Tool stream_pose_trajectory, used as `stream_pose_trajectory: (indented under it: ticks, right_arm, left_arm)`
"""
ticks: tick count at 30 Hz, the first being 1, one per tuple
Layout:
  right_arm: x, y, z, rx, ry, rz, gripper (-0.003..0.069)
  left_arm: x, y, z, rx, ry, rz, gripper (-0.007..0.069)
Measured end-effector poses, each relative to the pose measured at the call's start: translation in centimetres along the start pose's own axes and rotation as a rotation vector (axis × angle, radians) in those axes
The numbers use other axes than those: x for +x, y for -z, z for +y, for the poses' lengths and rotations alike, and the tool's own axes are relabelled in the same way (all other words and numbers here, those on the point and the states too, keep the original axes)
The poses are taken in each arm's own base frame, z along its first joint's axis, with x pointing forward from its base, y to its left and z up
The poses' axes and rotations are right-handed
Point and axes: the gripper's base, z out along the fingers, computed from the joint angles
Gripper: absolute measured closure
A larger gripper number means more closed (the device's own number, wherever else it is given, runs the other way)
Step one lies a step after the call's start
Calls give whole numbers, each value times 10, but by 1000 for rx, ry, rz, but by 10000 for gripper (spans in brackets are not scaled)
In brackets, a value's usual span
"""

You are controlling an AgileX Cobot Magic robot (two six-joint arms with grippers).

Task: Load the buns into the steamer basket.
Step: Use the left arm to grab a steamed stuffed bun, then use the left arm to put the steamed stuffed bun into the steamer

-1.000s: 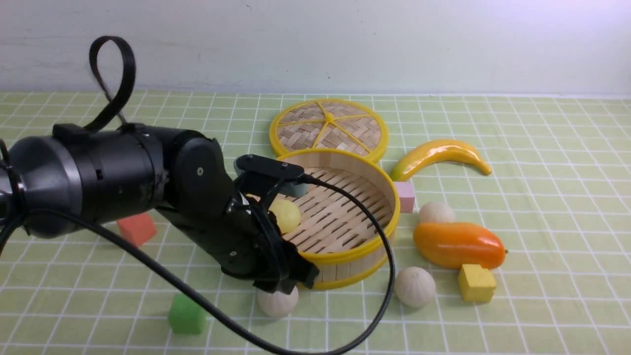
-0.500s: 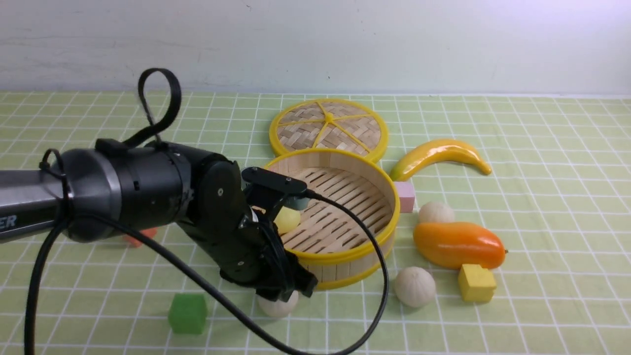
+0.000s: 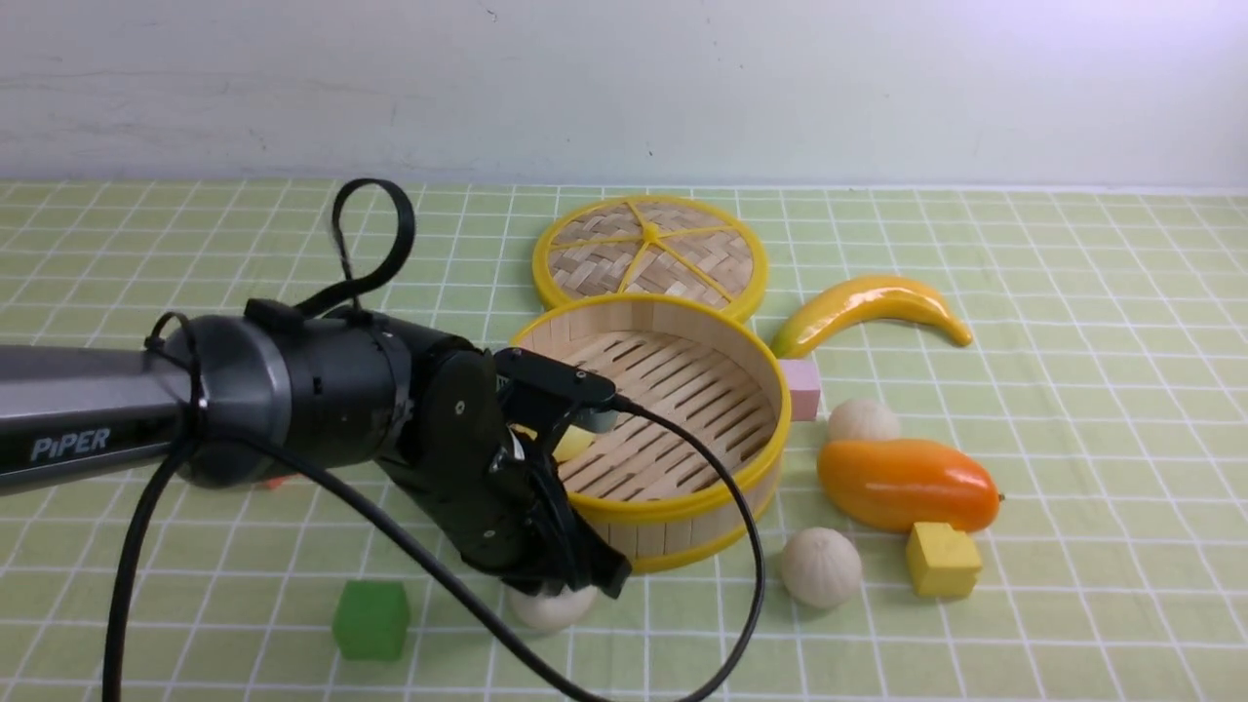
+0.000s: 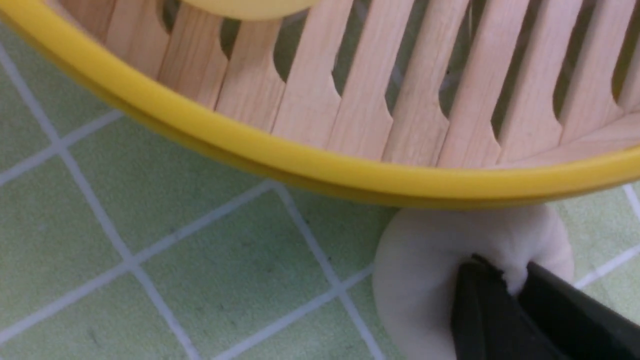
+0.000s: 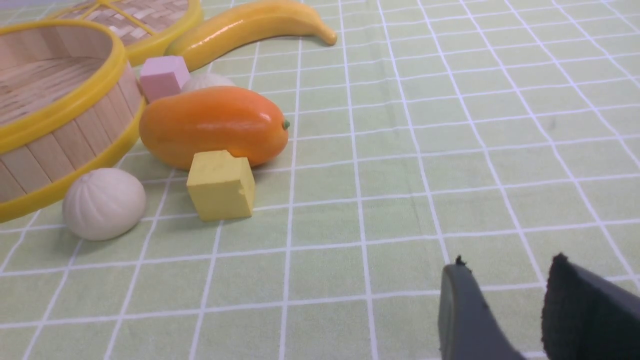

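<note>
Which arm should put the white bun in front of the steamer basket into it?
Left. The left gripper pinches that white bun beside the rim of the steamer basket; the right gripper is open over bare cloth, away from every bun.

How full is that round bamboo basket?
Nearly empty: the steamer basket holds only one yellow bun on its slatted floor.
</note>
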Motion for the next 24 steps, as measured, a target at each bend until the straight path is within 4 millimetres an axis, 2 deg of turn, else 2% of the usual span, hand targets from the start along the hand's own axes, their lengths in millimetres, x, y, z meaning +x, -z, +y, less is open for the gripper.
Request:
stream_pose_trajectory:
  ticks: [2, 6, 10, 11, 14, 16, 18, 21, 24]
  right_arm:
    - [0, 0, 0, 0, 0, 0, 418]
    - [0, 0, 0, 0, 0, 0, 418]
    - [0, 0, 0, 0, 0, 0, 418]
    - [0, 0, 0, 0, 0, 0, 418]
    - [0, 0, 0, 0, 0, 0, 418]
    - [0, 0, 0, 0, 0, 0, 418]
    - [0, 0, 0, 0, 0, 0, 418]
    - [0, 0, 0, 0, 0, 0, 418]
    - [0, 0, 0, 0, 0, 0, 418]
  left_arm:
    - [1, 2, 0, 0, -1, 8, 636]
    - [1, 13, -1, 3, -4, 15, 638]
    - [1, 39, -3, 8, -11, -3, 638]
    - [1, 53, -4, 11, -13, -21, 638]
    - [-1, 76, -6, 20, -11, -64, 638]
    - [-8, 92, -8, 31, -16, -112, 638]
    - [-23, 105, -10, 37, -36, -176, 638]
    - [-47, 104, -11, 41, -62, -227, 638]
    - [-70, 80, -12, 52, -72, -220, 638]
